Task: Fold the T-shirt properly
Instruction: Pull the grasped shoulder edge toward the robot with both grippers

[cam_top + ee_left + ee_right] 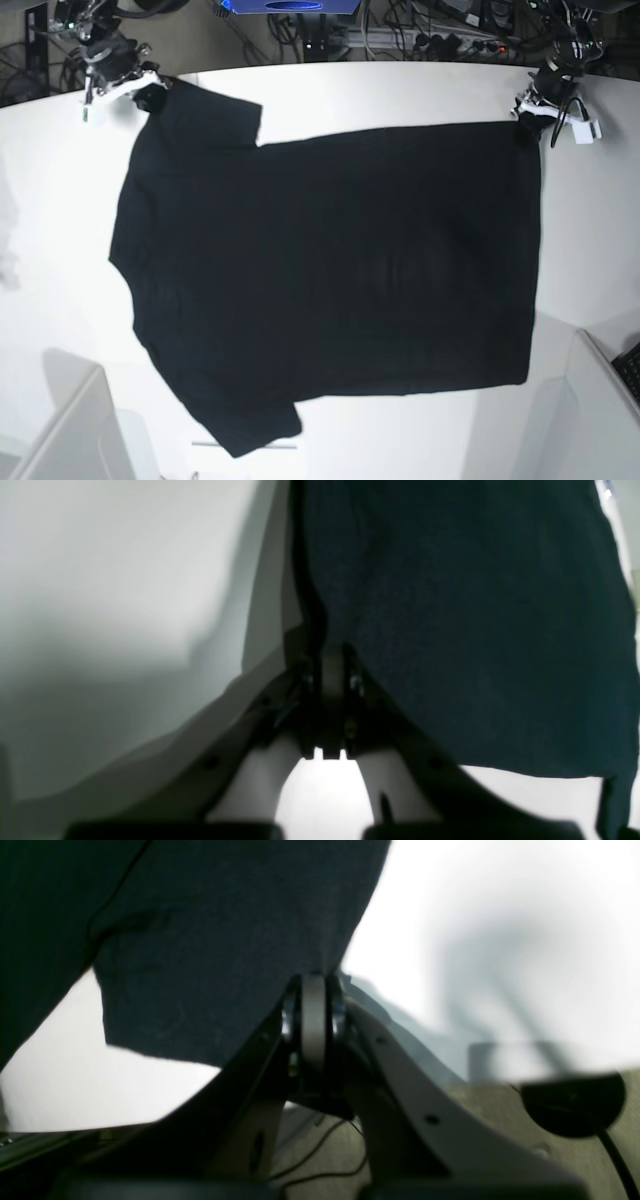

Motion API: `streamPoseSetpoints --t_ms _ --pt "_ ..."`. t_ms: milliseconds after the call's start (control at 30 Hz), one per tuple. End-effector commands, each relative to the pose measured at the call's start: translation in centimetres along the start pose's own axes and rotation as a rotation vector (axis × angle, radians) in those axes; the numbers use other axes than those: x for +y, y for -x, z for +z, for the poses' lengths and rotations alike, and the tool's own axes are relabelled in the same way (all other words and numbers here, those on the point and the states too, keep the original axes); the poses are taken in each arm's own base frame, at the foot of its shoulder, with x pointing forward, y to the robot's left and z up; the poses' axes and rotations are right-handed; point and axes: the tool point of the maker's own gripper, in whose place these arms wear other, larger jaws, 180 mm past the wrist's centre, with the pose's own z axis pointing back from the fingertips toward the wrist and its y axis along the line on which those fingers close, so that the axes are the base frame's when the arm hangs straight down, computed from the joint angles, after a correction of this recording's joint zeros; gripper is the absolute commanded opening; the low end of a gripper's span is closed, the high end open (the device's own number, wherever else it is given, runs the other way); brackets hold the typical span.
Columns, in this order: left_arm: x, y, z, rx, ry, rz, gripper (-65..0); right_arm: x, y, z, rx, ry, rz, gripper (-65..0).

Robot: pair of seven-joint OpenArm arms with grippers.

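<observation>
Plain black T-shirt (330, 270) with no readable print, soft matte knit, spread flat on smooth white table (400, 90), left gripper (528, 118) clamped on hem corner, right gripper (140, 92) clamped on sleeve edge

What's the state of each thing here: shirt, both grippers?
T-shirt: spread flat on the white table, plain black side up, unfolded, held at two far corners.
Left gripper: jaws shut on the T-shirt's hem corner.
Right gripper: jaws shut on the T-shirt's sleeve corner.
</observation>
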Motion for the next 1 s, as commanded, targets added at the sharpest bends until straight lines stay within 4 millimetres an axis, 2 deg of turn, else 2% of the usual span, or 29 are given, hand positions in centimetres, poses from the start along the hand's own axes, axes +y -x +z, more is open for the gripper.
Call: streamPoseSetpoints --t_ms 0,167,333,467,600,733,967 --pt "0.4 0.1 0.7 0.014 -0.015 -0.028 -65.0 -1.1 1.1 0.6 0.048 0.047 0.011 -65.0" --pt "0.5 0.0 1.9 0.044 -0.063 -0.155 -65.0 -1.1 1.8 1.8 0.06 0.055 0.028 -65.0" --pt "1.0 0.8 2.9 0.068 -0.08 -0.172 -65.0 -0.4 1.3 2.9 0.041 0.051 0.064 -65.0" --pt "0.6 0.8 3.4 0.074 -0.076 -0.196 -65.0 1.1 -0.3 3.6 -0.002 0.03 0.112 -65.0" --pt "-1.1 -0.6 3.6 0.04 -0.051 -0.241 -65.0 2.5 -2.3 4.2 -0.054 0.01 0.156 -65.0" --pt "-2.2 -1.1 3.6 0.059 -0.036 -0.275 -65.0 4.0 -4.3 4.0 -0.105 -0.019 0.185 -65.0" --pt "-4.3 -3.3 2.6 0.039 -0.004 -0.312 -65.0 5.4 -7.3 3.3 -0.179 -0.049 0.209 -65.0"
